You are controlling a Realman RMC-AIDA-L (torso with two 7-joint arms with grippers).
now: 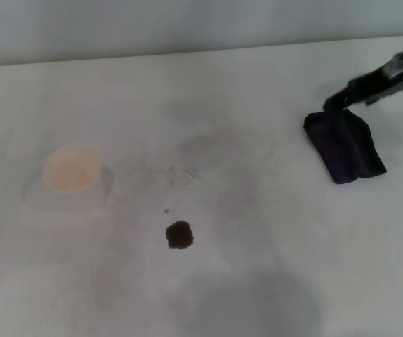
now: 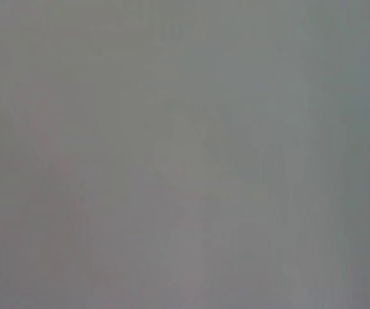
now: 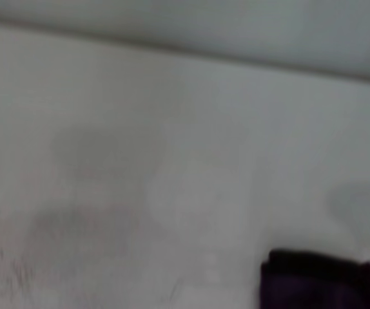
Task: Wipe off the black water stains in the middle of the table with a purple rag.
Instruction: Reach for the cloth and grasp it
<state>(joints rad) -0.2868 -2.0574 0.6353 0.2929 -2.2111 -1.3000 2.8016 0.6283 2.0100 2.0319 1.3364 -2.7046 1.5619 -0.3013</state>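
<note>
The black water stain (image 1: 180,234) is a small round dark blot in the middle of the white table (image 1: 272,232), with a tiny speck (image 1: 166,210) just beyond it. The purple rag (image 1: 344,145) lies crumpled at the right of the table; it also shows in the right wrist view (image 3: 320,283). My right gripper (image 1: 336,104) reaches in from the upper right, its tip at the rag's far edge. The left gripper is out of view; the left wrist view shows only bare grey surface.
A pale paper cup (image 1: 71,172) stands at the left of the table, well away from the stain. Faint grey smudges (image 1: 187,140) mark the table's middle. The table's far edge (image 1: 187,55) runs along the top.
</note>
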